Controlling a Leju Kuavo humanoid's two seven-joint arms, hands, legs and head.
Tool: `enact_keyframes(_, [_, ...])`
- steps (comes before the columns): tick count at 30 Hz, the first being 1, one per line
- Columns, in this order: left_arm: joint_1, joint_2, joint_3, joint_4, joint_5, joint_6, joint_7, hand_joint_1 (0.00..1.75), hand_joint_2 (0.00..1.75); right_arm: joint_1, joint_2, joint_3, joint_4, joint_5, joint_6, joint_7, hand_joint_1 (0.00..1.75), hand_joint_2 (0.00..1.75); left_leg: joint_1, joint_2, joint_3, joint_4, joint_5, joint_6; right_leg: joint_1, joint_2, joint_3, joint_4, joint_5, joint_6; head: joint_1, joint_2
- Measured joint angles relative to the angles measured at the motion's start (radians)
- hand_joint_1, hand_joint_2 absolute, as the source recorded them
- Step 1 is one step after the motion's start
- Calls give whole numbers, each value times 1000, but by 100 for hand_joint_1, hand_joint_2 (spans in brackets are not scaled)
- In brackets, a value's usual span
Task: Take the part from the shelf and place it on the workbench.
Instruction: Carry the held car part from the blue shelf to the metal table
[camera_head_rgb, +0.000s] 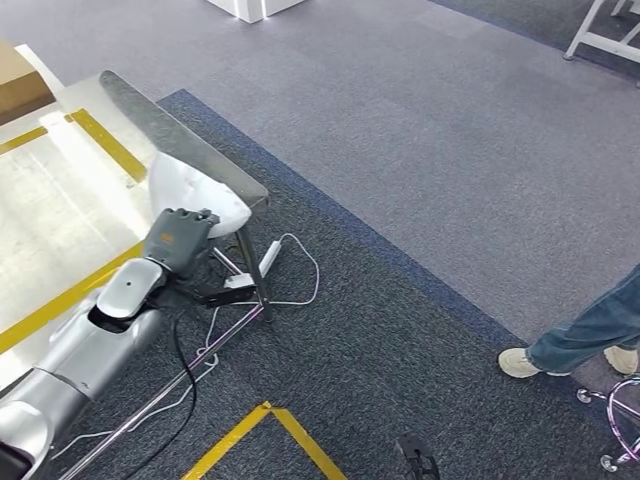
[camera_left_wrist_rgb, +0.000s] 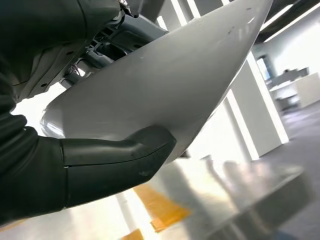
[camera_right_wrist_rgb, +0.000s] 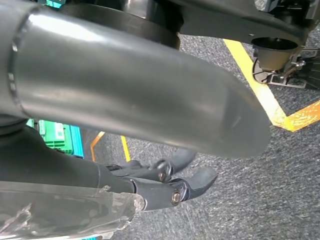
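A white curved shell part (camera_head_rgb: 195, 190) hangs over the near corner of the shiny metal workbench (camera_head_rgb: 68, 210). My left hand (camera_head_rgb: 178, 240) grips it from below at its near edge. In the left wrist view the part (camera_left_wrist_rgb: 162, 90) is broad and smooth, with my thumb (camera_left_wrist_rgb: 117, 160) pressed under it and the bench top (camera_left_wrist_rgb: 234, 195) just beneath. My right hand (camera_right_wrist_rgb: 124, 95) hangs over the carpet, its dark fingers (camera_right_wrist_rgb: 188, 182) stretched out with nothing in them.
A person's jeans leg and pale shoe (camera_head_rgb: 581, 335) stand at the right, beside a pink wheeled frame (camera_head_rgb: 623, 420). Cables and a power strip (camera_head_rgb: 268, 258) lie under the bench corner. There is yellow floor tape (camera_head_rgb: 264, 430), a cardboard box (camera_head_rgb: 19, 80) and a green crate (camera_right_wrist_rgb: 60, 137).
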Motion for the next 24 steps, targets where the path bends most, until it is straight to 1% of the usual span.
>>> enact_keyframes(8, [46,148,154,110,-10,23,11,175,175,10,7,-6,0,0,9,0,0,0,1,1,0,-1,0,-3,1,0,-4,5,-4,-5,0,0])
enact_keyframes(11, [58,186,201,137,-9,29,10,175,175,13,10,-8,0,0,9,0,0,0,1,1,0,-1,0,-3,1,0,-4,6,-5,-7,0,0])
enact_keyframes(15, [66,209,231,160,-8,30,8,175,175,12,12,-9,0,-1,10,0,0,0,1,0,-1,-1,0,-3,1,-1,-4,6,-5,-7,0,0])
enact_keyframes(24, [76,227,253,179,-4,28,10,175,175,12,15,-14,0,-2,10,0,0,0,1,0,-1,-1,0,-3,1,-1,-4,6,-4,-7,0,0])
